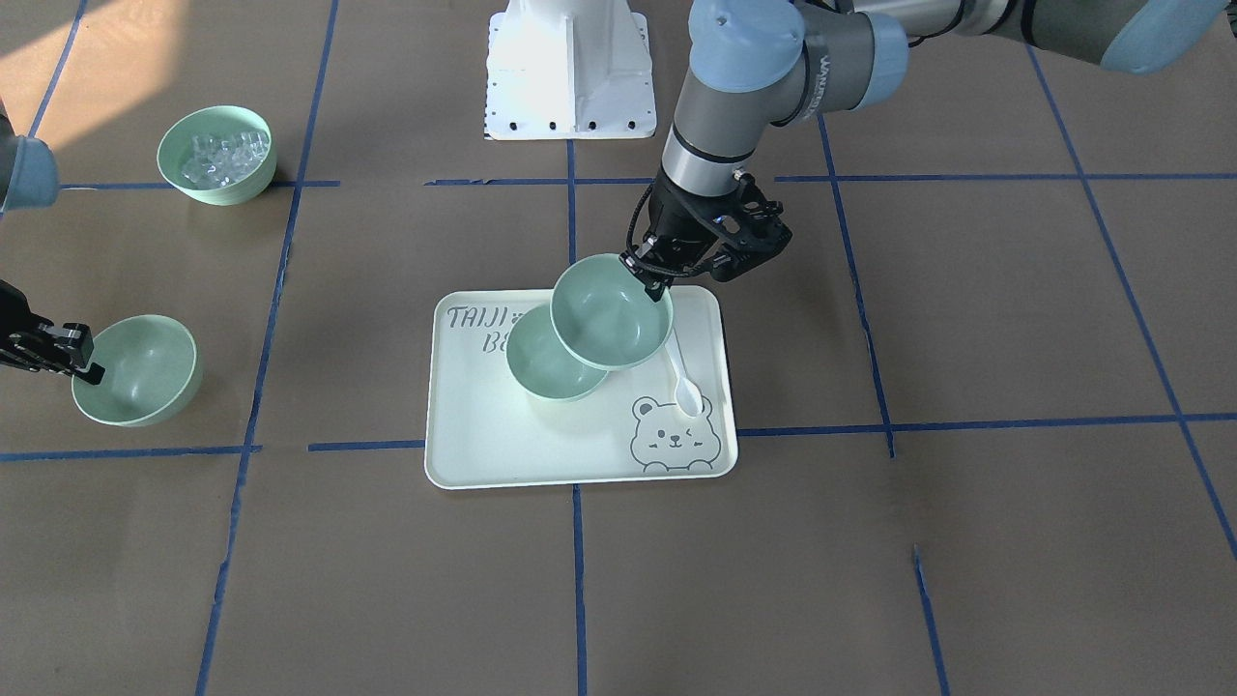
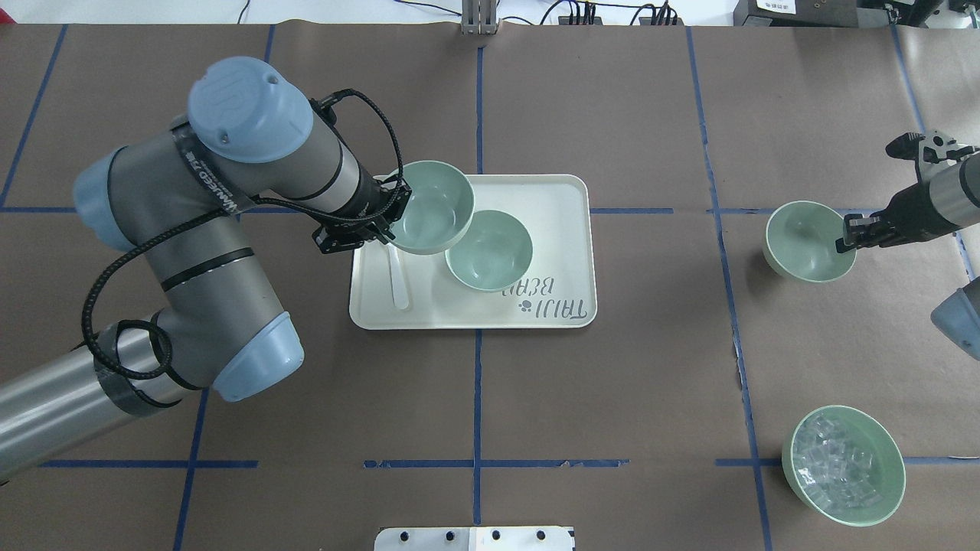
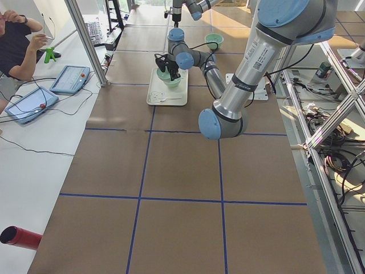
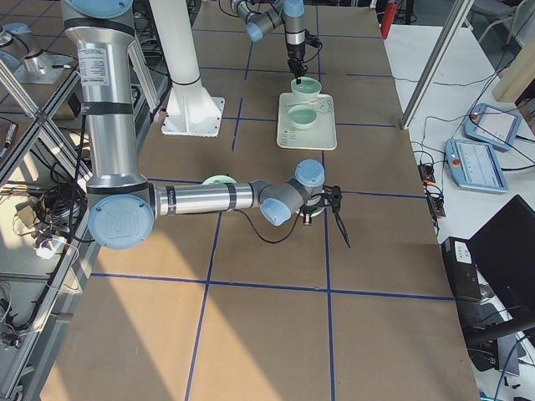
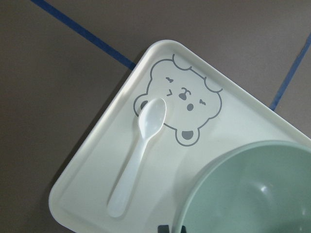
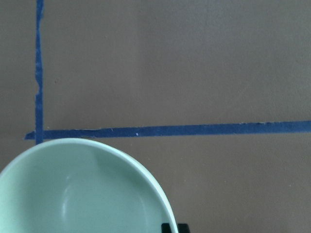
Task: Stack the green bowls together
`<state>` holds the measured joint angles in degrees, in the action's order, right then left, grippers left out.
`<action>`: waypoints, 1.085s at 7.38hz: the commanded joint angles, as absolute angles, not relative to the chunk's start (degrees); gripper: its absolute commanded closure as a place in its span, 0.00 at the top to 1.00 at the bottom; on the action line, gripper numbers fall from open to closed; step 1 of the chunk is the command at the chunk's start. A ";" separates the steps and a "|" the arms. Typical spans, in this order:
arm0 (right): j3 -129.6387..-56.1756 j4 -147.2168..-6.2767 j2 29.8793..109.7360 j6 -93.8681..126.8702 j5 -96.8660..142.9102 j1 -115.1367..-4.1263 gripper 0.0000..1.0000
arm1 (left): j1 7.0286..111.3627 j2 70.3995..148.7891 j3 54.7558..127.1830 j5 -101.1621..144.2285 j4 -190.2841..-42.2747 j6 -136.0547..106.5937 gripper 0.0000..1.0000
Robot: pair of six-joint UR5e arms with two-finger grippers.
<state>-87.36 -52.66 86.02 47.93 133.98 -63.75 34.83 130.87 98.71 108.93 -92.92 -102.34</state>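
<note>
My left gripper point(image 1: 659, 287) is shut on the rim of a pale green bowl point(image 1: 611, 311) and holds it above the bear-printed tray point(image 1: 483, 445), overlapping the edge of a second green bowl point(image 1: 553, 356) that sits on the tray. In the overhead view the held bowl point(image 2: 429, 207) is up-left of the tray bowl point(image 2: 488, 250). My right gripper point(image 2: 844, 243) is shut on the rim of the third green bowl point(image 2: 810, 240), which is far off the tray and slightly tilted. I cannot tell whether it is lifted off the table. The right wrist view shows that bowl point(image 6: 82, 194).
A white plastic spoon point(image 1: 684, 379) lies on the tray by the bear print. A green bowl of clear ice-like cubes point(image 2: 844, 465) stands near the robot's right side. The white robot base point(image 1: 568, 68) is behind the tray. Blue tape lines cross the brown table.
</note>
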 commanded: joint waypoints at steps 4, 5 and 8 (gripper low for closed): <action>-87.36 -53.09 83.41 47.90 140.18 -68.99 0.00 | 32.17 135.35 91.34 103.98 -95.96 -103.62 0.00; -87.36 -53.09 83.41 47.90 140.19 -69.26 0.00 | 31.65 135.26 90.19 103.97 -97.54 -103.80 0.00; -87.54 -52.91 83.32 47.99 140.54 -69.78 0.00 | 30.86 135.00 89.65 103.89 -97.65 -103.36 0.04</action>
